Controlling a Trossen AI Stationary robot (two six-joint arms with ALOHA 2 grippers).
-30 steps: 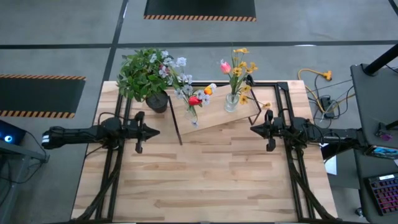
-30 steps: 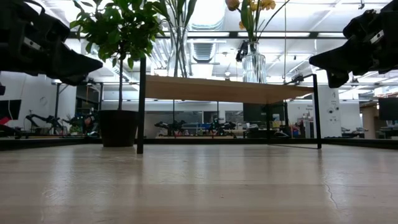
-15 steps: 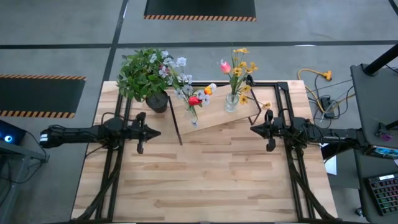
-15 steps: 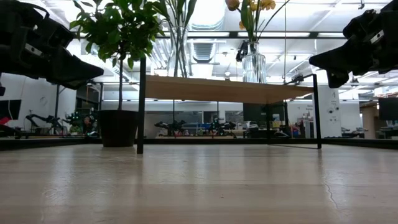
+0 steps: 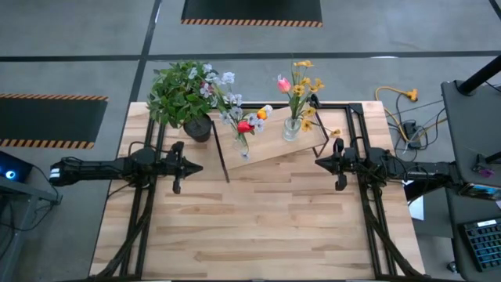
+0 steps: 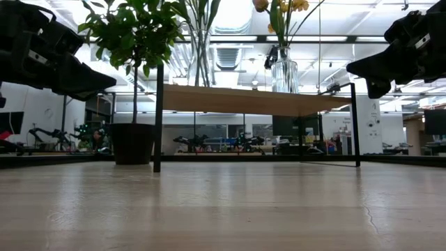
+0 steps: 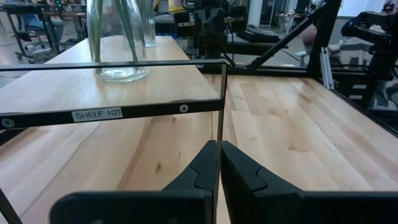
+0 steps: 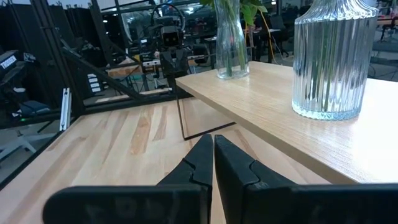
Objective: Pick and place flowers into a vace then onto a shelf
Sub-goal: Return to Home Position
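Note:
The shelf (image 5: 275, 142), a light board on a thin black frame, stands at the table's far middle. Two glass vases stand on it. The left vase (image 5: 243, 146) holds red and orange tulips (image 5: 252, 121) and pale sprays. The right vase (image 5: 291, 129) holds yellow blooms (image 5: 304, 82) and a pink bud (image 5: 283, 84). My left gripper (image 5: 196, 166) is shut, raised above the table, left of the shelf. My right gripper (image 5: 317, 163) is shut, raised to the shelf's right. In the wrist views both grippers (image 7: 219, 149) (image 8: 213, 146) point at the shelf (image 7: 93, 87) (image 8: 273, 106).
A bushy green plant in a dark pot (image 5: 196, 125) stands on the table's far left part, beside the shelf. The black arm frames (image 5: 141, 211) (image 5: 376, 219) run along the table's left and right sides. Bare plank top (image 5: 258, 219) spreads in front of the shelf.
My left gripper has sunk a little, then come to rest; it stays shut. The vases, the flowers and the right arm have kept still.

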